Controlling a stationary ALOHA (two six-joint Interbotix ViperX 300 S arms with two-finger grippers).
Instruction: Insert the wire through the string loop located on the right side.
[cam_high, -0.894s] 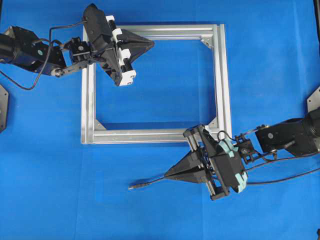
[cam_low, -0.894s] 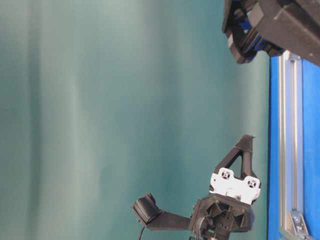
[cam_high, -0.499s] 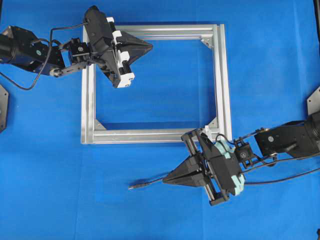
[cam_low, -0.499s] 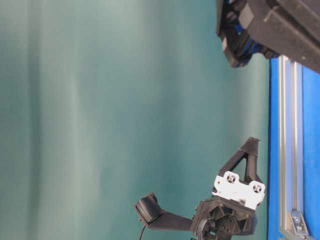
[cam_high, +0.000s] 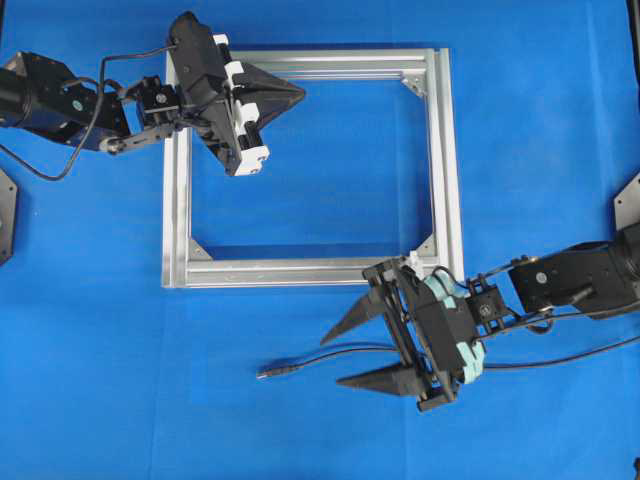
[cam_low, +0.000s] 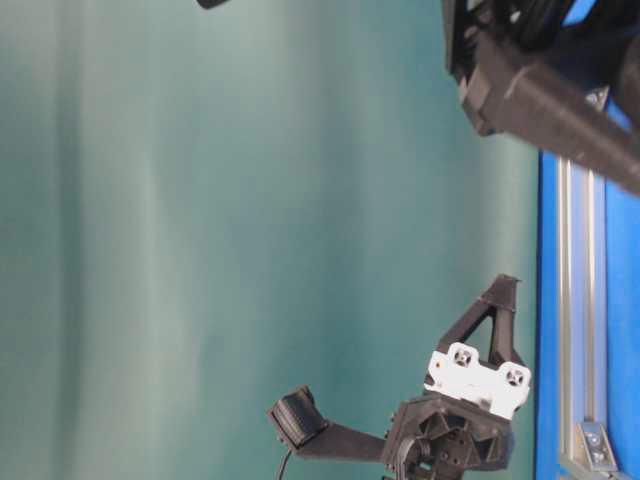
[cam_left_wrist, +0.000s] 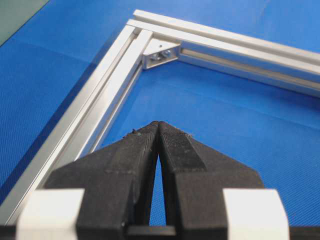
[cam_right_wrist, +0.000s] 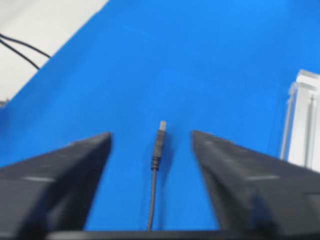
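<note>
The wire (cam_high: 345, 351) is thin and black, and it lies on the blue cloth below the frame with its plug tip (cam_high: 268, 371) pointing left. My right gripper (cam_high: 333, 361) stands open around it, one finger on each side, touching nothing. From the right wrist, the plug (cam_right_wrist: 159, 140) sits between the spread fingers of the right gripper (cam_right_wrist: 151, 135). A small white bit (cam_high: 412, 262) at the frame's lower right corner may be the string loop; I cannot tell. My left gripper (cam_high: 303, 92) is shut and empty over the frame's upper left; its closed tip (cam_left_wrist: 158, 123) hovers inside the frame.
The square aluminium frame (cam_high: 445, 160) lies flat on the blue cloth, with silver corner brackets (cam_left_wrist: 160, 52). One end of it shows beside the right fingers (cam_right_wrist: 302, 120). The left gripper (cam_low: 500, 287) hangs above the table top. Black arm cables (cam_high: 560, 352) trail off to the right.
My right gripper was shut and empty above the wire and has opened; the wire now lies between the fingers. The left arm has barely moved.
</note>
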